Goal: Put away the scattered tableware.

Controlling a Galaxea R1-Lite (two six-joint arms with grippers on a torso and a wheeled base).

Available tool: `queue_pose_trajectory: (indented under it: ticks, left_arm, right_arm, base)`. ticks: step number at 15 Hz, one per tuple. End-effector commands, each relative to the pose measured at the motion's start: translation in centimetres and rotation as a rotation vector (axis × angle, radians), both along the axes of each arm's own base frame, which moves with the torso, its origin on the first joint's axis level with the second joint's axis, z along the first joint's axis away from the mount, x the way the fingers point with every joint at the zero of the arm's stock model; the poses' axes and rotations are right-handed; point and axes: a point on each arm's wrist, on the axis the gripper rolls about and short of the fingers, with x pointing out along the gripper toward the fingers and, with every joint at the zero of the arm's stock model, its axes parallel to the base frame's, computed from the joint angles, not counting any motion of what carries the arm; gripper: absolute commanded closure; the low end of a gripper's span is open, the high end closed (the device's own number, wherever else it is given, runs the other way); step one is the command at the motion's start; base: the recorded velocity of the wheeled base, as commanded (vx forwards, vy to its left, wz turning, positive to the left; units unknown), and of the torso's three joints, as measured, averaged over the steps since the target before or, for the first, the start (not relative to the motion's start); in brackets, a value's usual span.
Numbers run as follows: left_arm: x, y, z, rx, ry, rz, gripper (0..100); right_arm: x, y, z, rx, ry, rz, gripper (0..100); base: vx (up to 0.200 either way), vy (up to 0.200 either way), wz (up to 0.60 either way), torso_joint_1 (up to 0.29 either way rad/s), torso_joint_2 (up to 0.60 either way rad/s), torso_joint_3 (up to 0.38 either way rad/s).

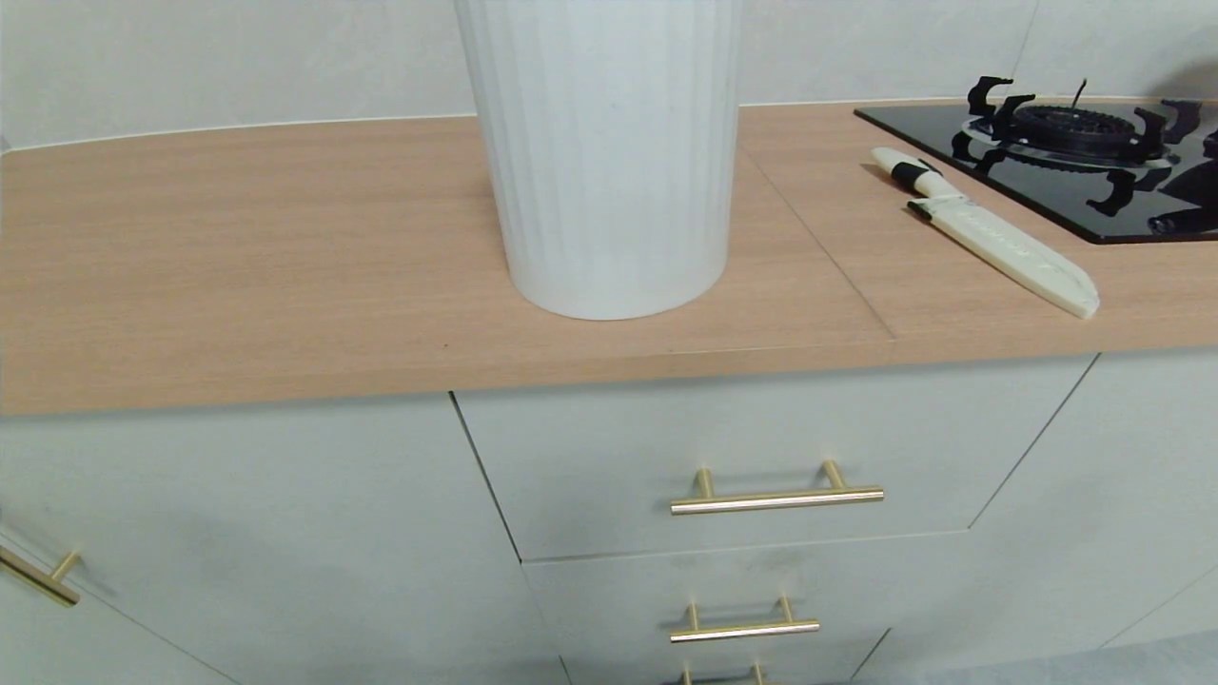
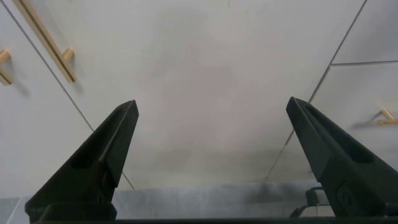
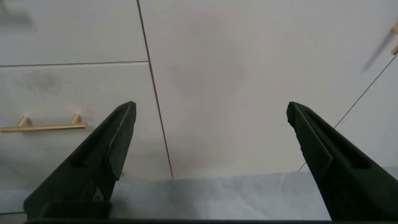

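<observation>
Knife [image 1: 985, 231] lies on the bench [image 1: 238, 266] toward its right end, just beside the stove [image 1: 1075, 205], blade slanting to the front edge. Left gripper [image 2: 211, 104] and right gripper [image 3: 210, 106] hang below, jaws apart, empty; the right looks nearer.

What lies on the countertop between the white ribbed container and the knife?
Nothing stands there: in the head view, only bare wooden countertop separates the white ribbed container from the knife, crossed by a thin seam.

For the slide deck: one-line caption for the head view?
White ribbed container and a knife on a wooden counter beside a stove, drawers below.
</observation>
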Motion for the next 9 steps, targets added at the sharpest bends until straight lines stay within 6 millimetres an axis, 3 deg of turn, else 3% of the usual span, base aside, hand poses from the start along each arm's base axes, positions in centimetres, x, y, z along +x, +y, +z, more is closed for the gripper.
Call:
queue_pose_trajectory:
  ticks: [1,3,9]
  left_arm:
    - [0.01,0.0,0.0,0.0,0.002,0.001,0]
    - [0.01,0.0,0.0,0.0,0.002,0.001,0]
    - [0.01,0.0,0.0,0.0,0.002,0.001,0]
  right_arm:
    - [0.02,0.0,0.01,-0.001,0.003,0.0,0]
    - [0.02,0.0,0.01,-0.002,0.003,0.0,0]
    - [0.01,0.0,0.0,-0.001,0.001,0.0,0]
  base:
    - [0.0,0.0,0.0,0.0,0.0,0.0]
    - [0.0,0.0,0.6,0.0,0.0,0.0]
    - [0.0,0.0,0.0,0.0,0.0,0.0]
